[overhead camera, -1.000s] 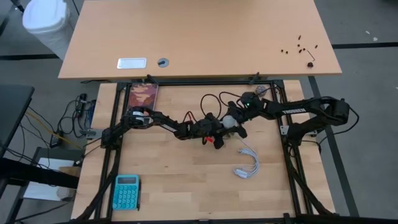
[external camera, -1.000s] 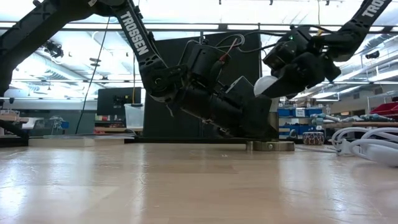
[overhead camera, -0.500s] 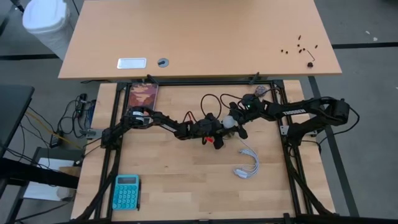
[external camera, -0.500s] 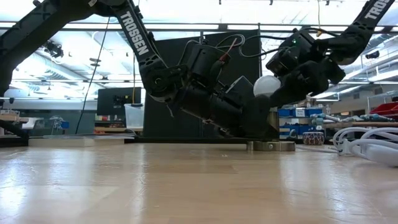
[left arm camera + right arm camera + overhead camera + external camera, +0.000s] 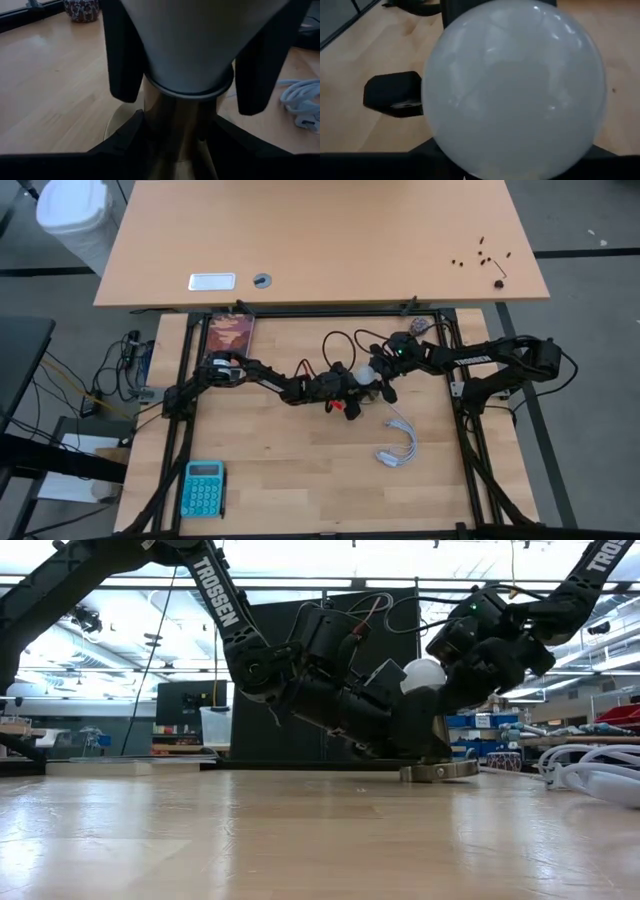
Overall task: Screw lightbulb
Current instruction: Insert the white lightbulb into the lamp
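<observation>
The white lightbulb (image 5: pixel 422 675) stands base-down on the brass socket (image 5: pixel 179 125) near the table's middle, its neck at the socket's top rim (image 5: pixel 187 92). My right gripper (image 5: pixel 379 377) comes from the table's right and is shut on the bulb. My left gripper (image 5: pixel 348 386) comes from the left, low over the table, and is shut on the socket's stem. The socket's round base disc (image 5: pixel 438 771) sits on the table, slightly tilted. The bulb's dome fills the right wrist view (image 5: pixel 515 85). My left gripper pinches the socket's brass stem (image 5: pixel 175 135) between its two fingers, just above the base disc, coming nearly level from the table's left. The disc rests on the table with one side slightly raised. My right gripper pinches the bulb's tapering sides (image 5: pixel 150 60) between its two fingers (image 5: pixel 122 55), slanting down from the table's right. The bulb stands tilted above the socket, dome toward the gripper.
A coiled white cable (image 5: pixel 398 442) lies toward the near right of the socket. A teal calculator (image 5: pixel 203 488) lies at the near left, a patterned card (image 5: pixel 232 335) at the far left, a small patterned object (image 5: pixel 418 326) at the far right.
My right gripper has gone a little toward the table's left with the bulb and turned somewhat, tipping the bulb together with the socket. The socket's base disc, flat on the table before, now sits slightly tipped.
</observation>
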`<control>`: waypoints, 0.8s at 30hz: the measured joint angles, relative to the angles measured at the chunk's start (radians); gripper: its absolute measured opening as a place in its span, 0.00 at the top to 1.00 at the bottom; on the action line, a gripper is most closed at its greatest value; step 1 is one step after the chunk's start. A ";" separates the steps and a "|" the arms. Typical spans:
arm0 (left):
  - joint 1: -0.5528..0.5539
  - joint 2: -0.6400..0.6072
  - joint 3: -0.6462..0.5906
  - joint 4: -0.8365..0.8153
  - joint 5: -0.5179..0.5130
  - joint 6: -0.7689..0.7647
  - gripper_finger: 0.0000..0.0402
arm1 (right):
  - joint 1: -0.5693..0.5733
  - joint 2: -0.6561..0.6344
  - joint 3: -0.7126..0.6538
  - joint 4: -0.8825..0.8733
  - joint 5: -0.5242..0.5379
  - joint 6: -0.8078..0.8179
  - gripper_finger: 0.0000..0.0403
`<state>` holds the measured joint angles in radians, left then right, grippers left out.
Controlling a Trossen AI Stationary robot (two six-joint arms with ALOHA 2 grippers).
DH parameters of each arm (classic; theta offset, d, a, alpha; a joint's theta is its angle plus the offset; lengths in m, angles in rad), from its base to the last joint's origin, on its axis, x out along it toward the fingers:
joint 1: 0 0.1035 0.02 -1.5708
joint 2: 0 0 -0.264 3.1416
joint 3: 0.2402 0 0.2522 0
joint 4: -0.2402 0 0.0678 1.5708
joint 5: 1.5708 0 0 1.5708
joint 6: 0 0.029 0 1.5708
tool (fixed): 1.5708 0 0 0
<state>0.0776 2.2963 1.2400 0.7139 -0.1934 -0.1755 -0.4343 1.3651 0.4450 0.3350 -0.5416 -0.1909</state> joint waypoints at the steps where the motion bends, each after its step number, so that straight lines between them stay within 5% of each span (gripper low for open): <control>1: 0.000 0.000 0.000 -0.001 -0.008 -0.011 0.56 | 0.000 0.000 0.000 0.001 0.005 0.014 0.52; 6: -0.001 0.000 0.000 -0.001 -0.074 -0.043 0.56 | 0.049 0.000 0.002 0.014 0.143 0.077 0.55; 19: 0.004 0.001 -0.001 -0.006 -0.174 -0.065 0.56 | 0.265 0.042 0.004 0.099 0.794 0.327 0.53; 24: 0.003 0.001 0.000 -0.010 -0.176 -0.065 0.56 | 0.314 0.077 0.004 0.137 0.888 0.333 0.55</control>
<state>0.0808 2.2971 1.2396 0.7039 -0.3696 -0.2402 -0.1205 1.4419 0.4492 0.4722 0.3466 0.1424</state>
